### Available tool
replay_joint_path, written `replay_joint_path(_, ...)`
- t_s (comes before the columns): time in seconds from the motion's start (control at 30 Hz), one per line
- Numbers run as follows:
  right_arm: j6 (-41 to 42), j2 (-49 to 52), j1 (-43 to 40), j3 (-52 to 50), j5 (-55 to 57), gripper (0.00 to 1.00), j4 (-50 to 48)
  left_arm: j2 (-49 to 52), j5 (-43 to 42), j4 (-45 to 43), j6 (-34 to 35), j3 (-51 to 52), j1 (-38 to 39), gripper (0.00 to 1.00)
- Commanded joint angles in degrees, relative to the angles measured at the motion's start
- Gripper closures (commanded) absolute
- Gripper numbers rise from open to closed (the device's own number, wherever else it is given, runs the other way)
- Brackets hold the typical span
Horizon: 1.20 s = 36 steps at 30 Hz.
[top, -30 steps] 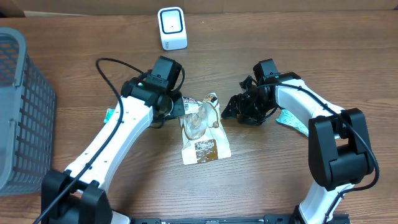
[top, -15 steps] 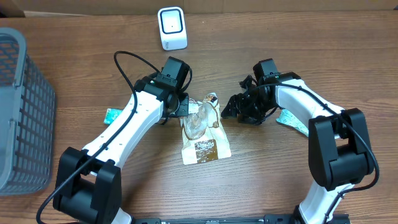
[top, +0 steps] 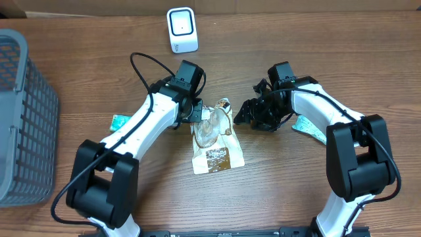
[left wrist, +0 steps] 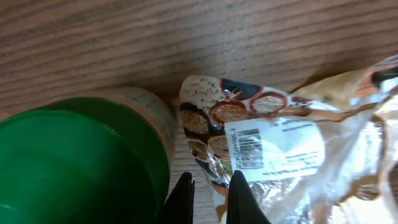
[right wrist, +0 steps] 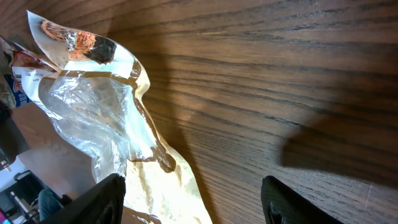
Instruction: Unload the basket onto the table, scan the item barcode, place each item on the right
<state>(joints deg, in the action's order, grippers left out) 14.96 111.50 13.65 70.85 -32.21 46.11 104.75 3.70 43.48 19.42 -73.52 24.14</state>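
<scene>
Overhead and wrist views of a scanning task at the pick-up stage. The packet lies flat on the table between the two arms, well apart from the scanner at the far edge. Its barcode faces upward on the end nearest the left gripper, so it probably has to be lifted and turned before the scanner can read it. The left gripper is clenched at the packet's upper-left edge. The wrist view shows nothing between its fingers, which are above the packet. The right gripper stands released just beside the packet's opposite edge, with nothing between its jaws, apparently placed to steady or take over the crinkled film. The basket at the left plays no part here.
</scene>
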Motion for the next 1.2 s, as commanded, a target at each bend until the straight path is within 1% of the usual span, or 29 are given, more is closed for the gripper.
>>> replay_joint_path(0.0,-0.5,0.2,0.1,-0.3,-0.5,0.32,-0.2,0.5,3.0,0.0,-1.0,0.3,-0.5,0.96)
replay_joint_path(0.1,-0.5,0.2,0.1,-0.3,-0.5,0.32,-0.2,0.4,5.8,0.4,-0.8,0.3,-1.7,0.96)
replay_joint_path(0.27,-0.5,0.2,0.1,-0.3,-0.5,0.32,-0.2,0.5,13.0,2.8,2.0,0.3,-4.9,0.96)
replay_joint_path(0.47,-0.5,0.2,0.1,-0.3,-0.5,0.32,-0.2,0.5,13.9,3.0,2.4,0.3,-7.9,0.96)
replay_joint_path(0.53,-0.5,0.2,0.1,-0.3,-0.5,0.32,-0.2,0.5,11.5,3.1,2.4,0.1,-8.2,0.96)
replay_joint_path(0.6,-0.5,0.2,0.1,-0.3,-0.5,0.32,-0.3,0.5,5.7,4.6,2.4,-1.0,-8.3,0.96)
replay_joint_path(0.63,-0.5,0.2,0.1,-0.3,-0.5,0.32,-0.4,0.5,1.6,5.4,2.3,-1.8,-8.3,0.96)
replay_joint_path(0.7,-0.5,0.2,0.1,-0.3,-0.5,0.32,-0.6,0.5,-10.4,6.2,0.7,-3.3,-7.8,0.96)
replay_joint_path(0.73,-0.5,0.2,0.1,-0.3,-0.5,0.32,-0.7,0.5,-19.2,5.7,-0.2,-3.6,-7.3,0.96)
replay_joint_path(0.8,-0.5,0.2,0.1,-0.3,-0.5,0.32,-0.9,0.5,-25.8,5.3,0.4,-3.5,-6.4,0.96)
replay_joint_path(0.87,-0.5,0.2,0.1,-0.3,-0.5,0.32,-1.0,0.5,-26.3,5.8,2.1,-3.5,-5.4,0.96)
replay_joint_path(1.0,-0.5,0.2,0.1,-0.3,-0.5,0.32,-1.0,0.5,-23.7,6.0,6.4,-2.3,-3.5,0.96)
replay_joint_path(1.17,-0.5,0.2,0.1,-0.3,-0.5,0.32,-1.0,0.5,-20.4,5.5,15.4,1.7,-2.3,0.96)
